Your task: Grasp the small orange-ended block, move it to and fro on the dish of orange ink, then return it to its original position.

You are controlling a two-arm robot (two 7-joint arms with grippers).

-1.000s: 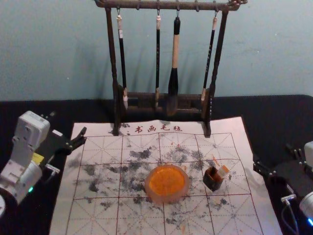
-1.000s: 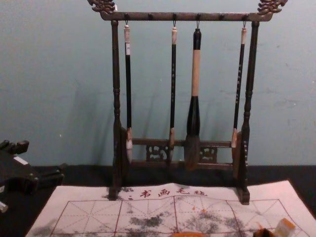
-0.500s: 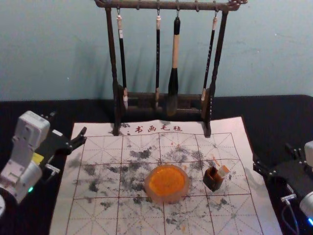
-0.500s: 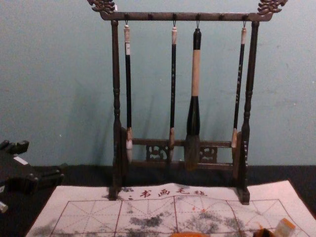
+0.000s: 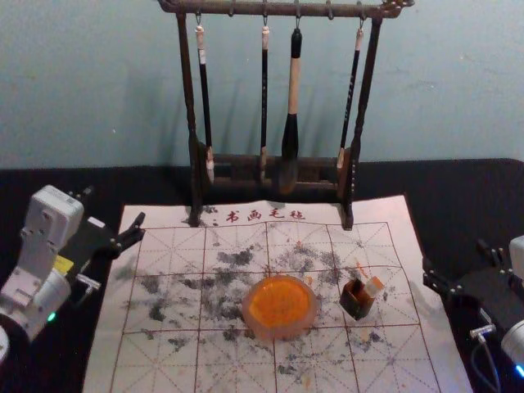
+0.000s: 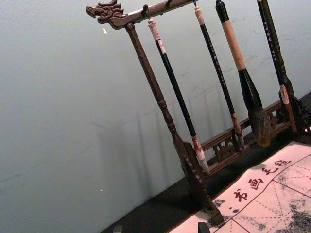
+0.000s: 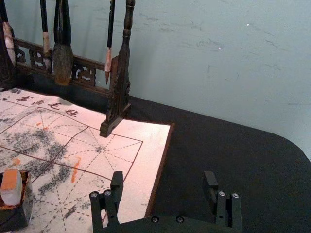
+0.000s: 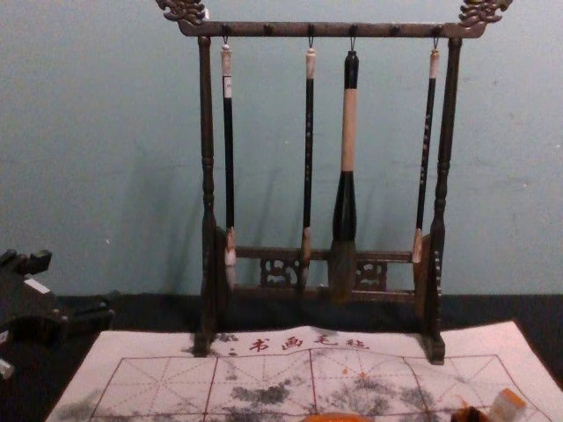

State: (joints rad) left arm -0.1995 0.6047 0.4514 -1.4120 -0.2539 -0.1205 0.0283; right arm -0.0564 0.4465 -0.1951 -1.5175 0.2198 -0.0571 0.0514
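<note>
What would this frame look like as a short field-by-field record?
block: in the box, orange end up, tilted
box: on the mat, right of the dish
dish: on the mat, orange ink inside
rack: behind, four brushes hanging
left gripper: open, empty, by mat's left edge
right gripper: open, empty, by mat's right edge

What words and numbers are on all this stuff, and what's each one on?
"书画毛毡", in red, on the mat.
Writing on the rightmost brush: too small to read.
Writing on the second brush from the left: too small.
White label on the leftmost brush: too small.
White sticker on the left arm: nothing readable.
</note>
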